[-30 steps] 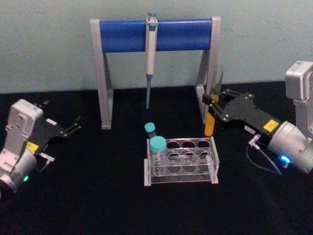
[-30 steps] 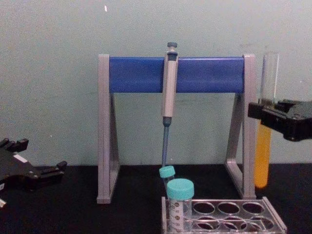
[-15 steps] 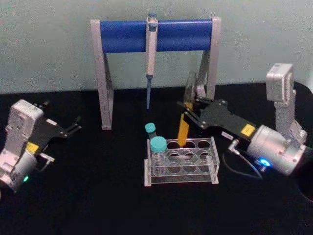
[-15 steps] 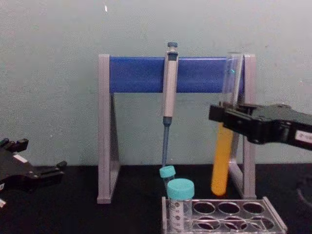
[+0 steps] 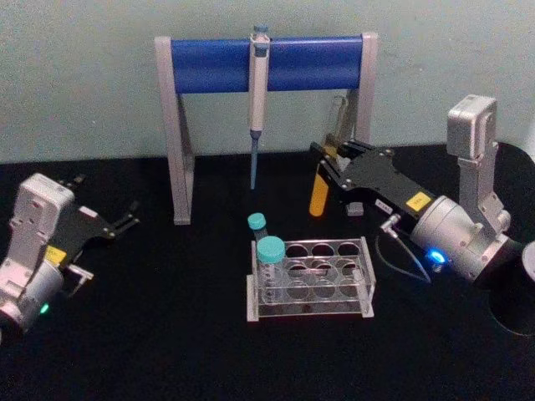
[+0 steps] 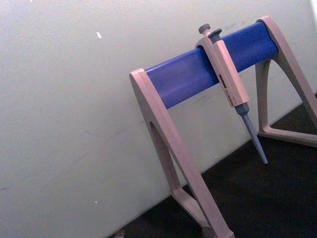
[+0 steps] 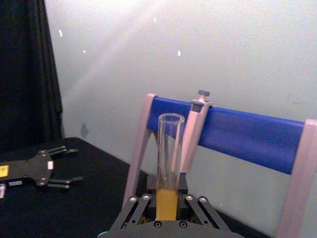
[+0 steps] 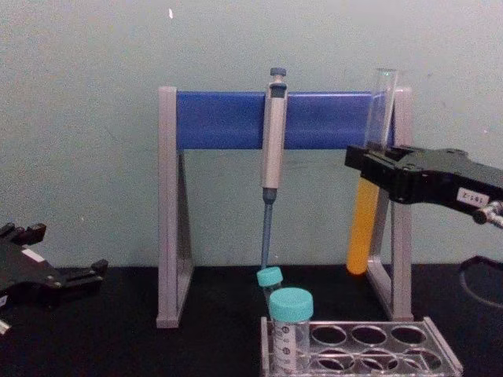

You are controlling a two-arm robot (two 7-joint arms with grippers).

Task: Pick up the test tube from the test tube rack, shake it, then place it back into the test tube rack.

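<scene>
Holding the test tube (image 8: 364, 228) in the air, the right gripper (image 8: 369, 162) has its two black fingers clamped on the glass approx. at mid-length, just above the liquid level. In the head view the tube hangs at 12 o'clock from the test tube rack (image 5: 334, 302), raised off the table and close in front of the stand's right leg. In the chest view it leans a little, mouth toward 1 o'clock.

My judgement: you are in the shake step, w/ the return to the rack not yet done. The tube has no cap, so make short wrist swings and keep the mouth up, or the liquid can climb out. Mind also the stand (image 5: 267, 63) behind, because glass against that leg may crack. For the return, bring the tube vertical first, then lower the round bottom into a free hole on the 3 o'clock side of the rack, away from the capped tubes (image 5: 269, 248).

Materials: tube is thin clear glass, smooth, prob. slippery, w/ orange-yellow liquid in the lower half. Rack is clear plastic w/ rows of round holes. Stand is grey w/ a blue round bar, and a pipette (image 5: 257, 92) hangs on it. Table cover is black.

The left gripper (image 5: 129, 217) rests parked at 9 o'clock, well apart, fingers spread.
</scene>
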